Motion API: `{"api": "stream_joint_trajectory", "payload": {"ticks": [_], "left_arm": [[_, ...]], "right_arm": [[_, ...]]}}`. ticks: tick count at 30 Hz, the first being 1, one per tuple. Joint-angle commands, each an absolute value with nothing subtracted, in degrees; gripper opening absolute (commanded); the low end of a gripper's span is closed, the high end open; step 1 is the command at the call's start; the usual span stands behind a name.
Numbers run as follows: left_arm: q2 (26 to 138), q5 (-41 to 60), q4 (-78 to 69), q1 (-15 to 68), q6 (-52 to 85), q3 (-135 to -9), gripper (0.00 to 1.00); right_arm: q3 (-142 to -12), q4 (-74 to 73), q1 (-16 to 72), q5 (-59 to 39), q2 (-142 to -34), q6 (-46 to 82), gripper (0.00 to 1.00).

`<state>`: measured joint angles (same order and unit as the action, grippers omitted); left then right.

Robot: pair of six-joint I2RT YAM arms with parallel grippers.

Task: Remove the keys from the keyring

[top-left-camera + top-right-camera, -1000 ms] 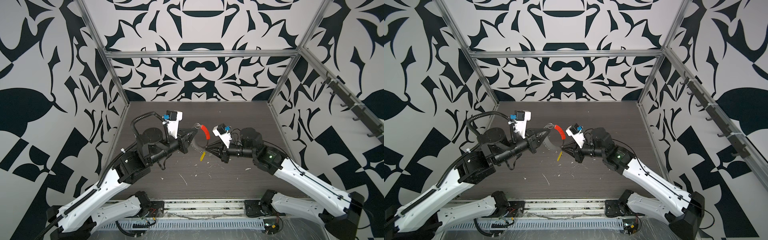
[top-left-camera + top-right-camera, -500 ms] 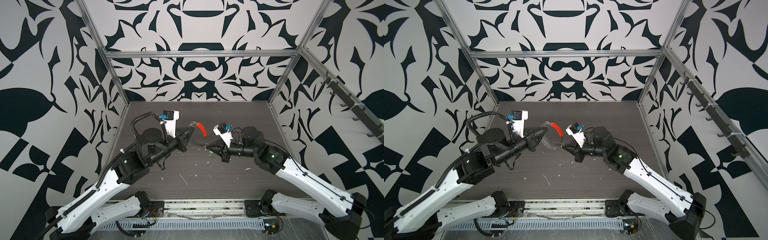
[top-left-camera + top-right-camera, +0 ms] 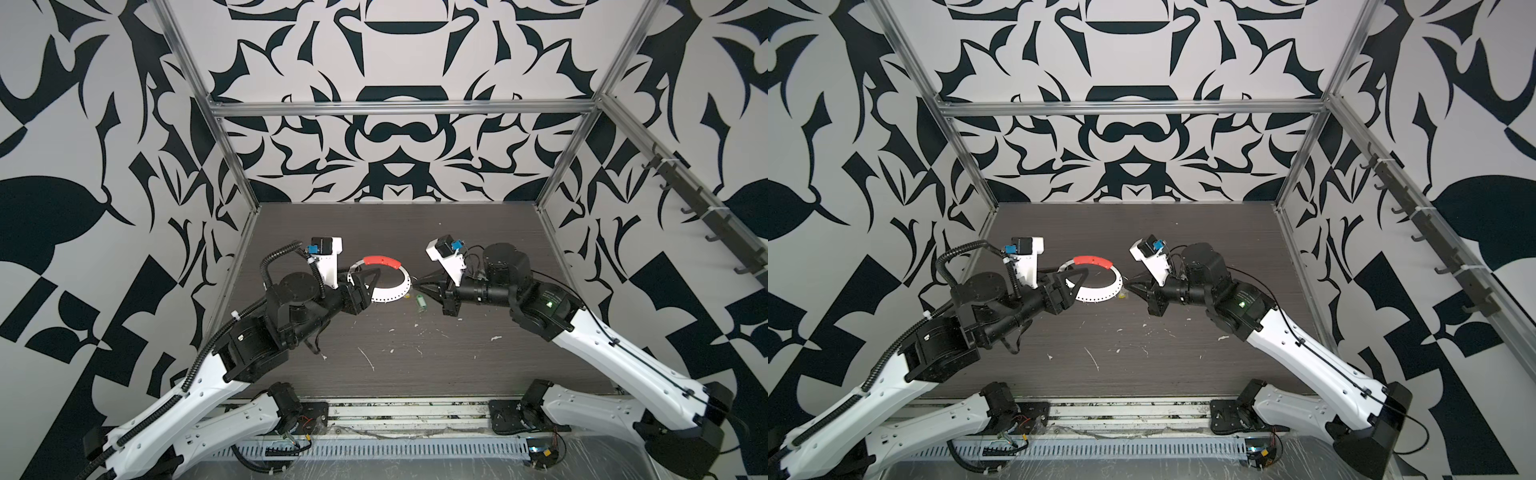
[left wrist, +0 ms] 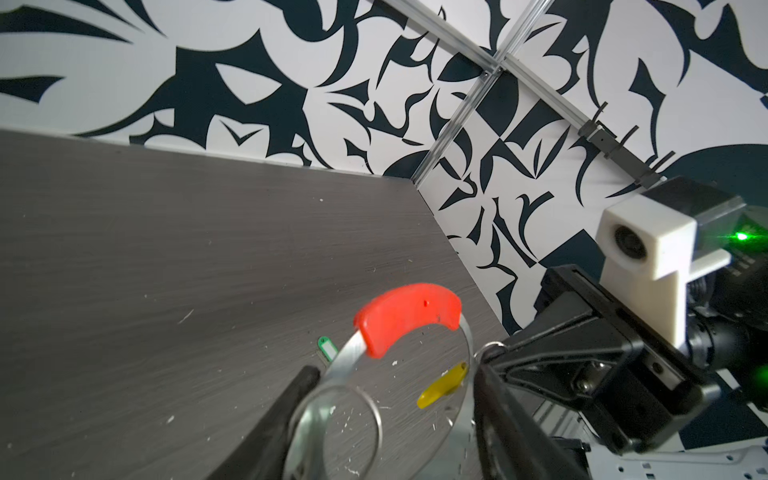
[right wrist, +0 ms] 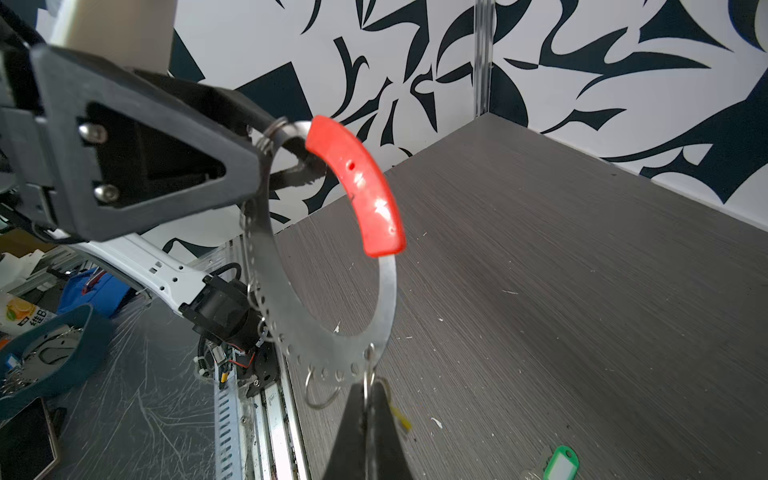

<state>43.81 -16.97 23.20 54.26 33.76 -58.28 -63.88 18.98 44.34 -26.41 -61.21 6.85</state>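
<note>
Pinching a small wire ring (image 5: 367, 368) on the silvery, red-sleeved hoop keyring (image 5: 291, 324), right gripper (image 5: 366, 399) is closed; left gripper (image 4: 395, 370) gapes around it.

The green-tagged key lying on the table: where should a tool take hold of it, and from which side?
Probably the green tag, pinched across its narrow width from straight above. The green-tagged key lies flat on the table, free of the keyring, and the oblong plastic tag gives a tool two long straight sides to close on.
</note>
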Motion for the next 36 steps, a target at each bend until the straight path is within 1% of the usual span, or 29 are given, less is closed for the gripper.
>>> {"api": "stream_joint_trajectory", "payload": {"ticks": [1, 8, 11, 15, 20, 22, 26, 29, 32, 34, 36], "left_arm": [[42.3, -19.0, 26.4, 54.0, 33.3, -56.9, 0.66], [40.7, -15.3, 26.2, 54.0, 30.5, -54.8, 0.71], [39.7, -11.4, 23.5, 54.0, 28.7, -53.6, 0.72], [40.1, -4.0, 19.3, 54.0, 25.3, -52.6, 0.68], [42.7, 1.9, 16.7, 54.0, 21.3, -53.6, 0.54], [43.2, 3.7, 15.5, 53.9, 20.4, -53.6, 0.52], [44.2, 4.8, 14.5, 53.6, 19.3, -53.6, 0.54], [45.0, 5.6, 14.6, 53.4, 19.5, -54.0, 0.55], [45.7, 5.0, 14.8, 53.5, 20.3, -53.3, 0.59], [46.0, 3.6, 14.8, 53.5, 20.4, -52.7, 0.63], [46.1, 4.4, 13.6, 53.5, 19.9, -52.1, 0.61]], "right_arm": [[-67.7, 20.0, 44.4, -27.7, -61.4, 4.2, 0.00], [-69.6, 22.1, 44.4, -29.2, -62.5, 2.3, 0.00], [-70.1, 22.8, 44.3, -30.0, -62.7, 1.6, 0.00], [-71.0, 24.0, 44.4, -33.2, -63.0, 0.1, 0.00], [-72.7, 27.0, 44.2, -38.3, -63.9, -3.4, 0.00], [-73.2, 27.6, 44.2, -38.9, -64.1, -3.9, 0.00], [-74.0, 29.0, 44.2, -40.0, -64.6, -4.0, 0.00], [-74.6, 29.3, 44.2, -37.4, -65.0, -2.3, 0.00], [-75.2, 29.0, 44.2, -35.0, -65.8, 1.4, 0.00], [-76.9, 31.8, 44.2, -34.3, -67.2, 2.4, 0.00], [-78.8, 35.2, 44.2, -34.3, -68.6, 2.7, 0.00]]}}
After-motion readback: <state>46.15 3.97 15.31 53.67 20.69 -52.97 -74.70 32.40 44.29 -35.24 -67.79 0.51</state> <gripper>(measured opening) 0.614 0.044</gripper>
